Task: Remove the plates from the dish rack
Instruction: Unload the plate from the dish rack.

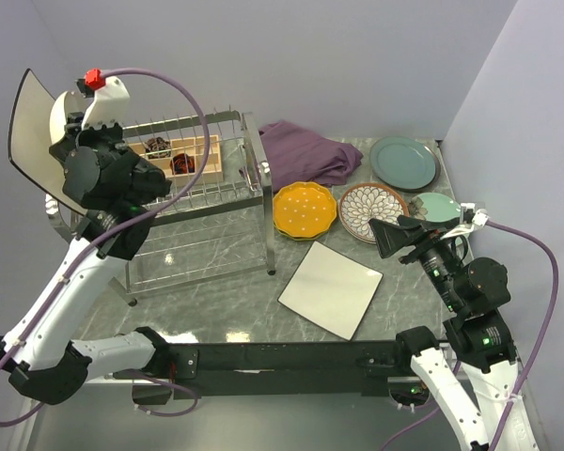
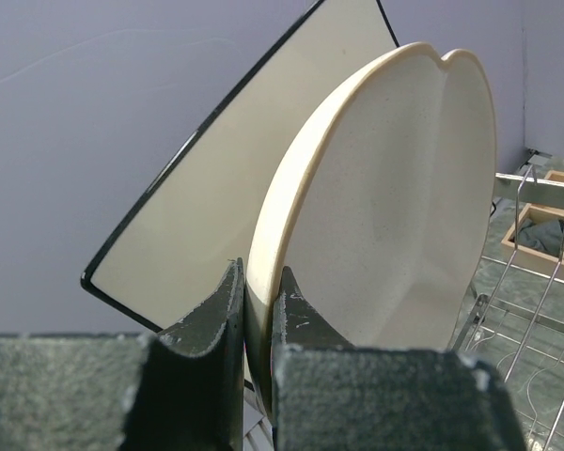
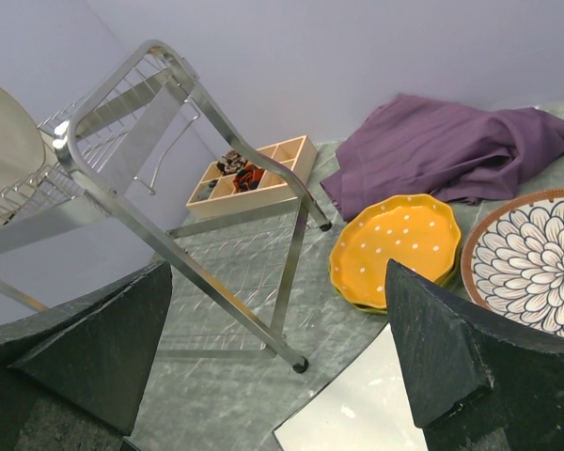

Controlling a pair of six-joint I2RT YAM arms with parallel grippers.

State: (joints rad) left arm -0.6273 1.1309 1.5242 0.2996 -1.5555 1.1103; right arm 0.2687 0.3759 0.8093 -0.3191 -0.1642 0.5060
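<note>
Left gripper (image 2: 257,282) clamps the rim of the cream plate (image 2: 385,216), upright at the left end of the dish rack (image 1: 199,193) (a dark-rimmed square plate (image 2: 216,188) stands just behind). Right gripper (image 3: 277,282) hovers over the table (image 1: 235,310), fingers spread wide.

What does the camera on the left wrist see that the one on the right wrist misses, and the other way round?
Only the left wrist view: the left pincer shut on the rim of a heart-shaped cream plate, with a dark-rimmed white square plate behind it.
Only the right wrist view: the open right pincer, the orange dotted plate, the brown-patterned plate, the purple cloth and a second square plate lying flat.
Both: the dish rack and the wooden box.
</note>
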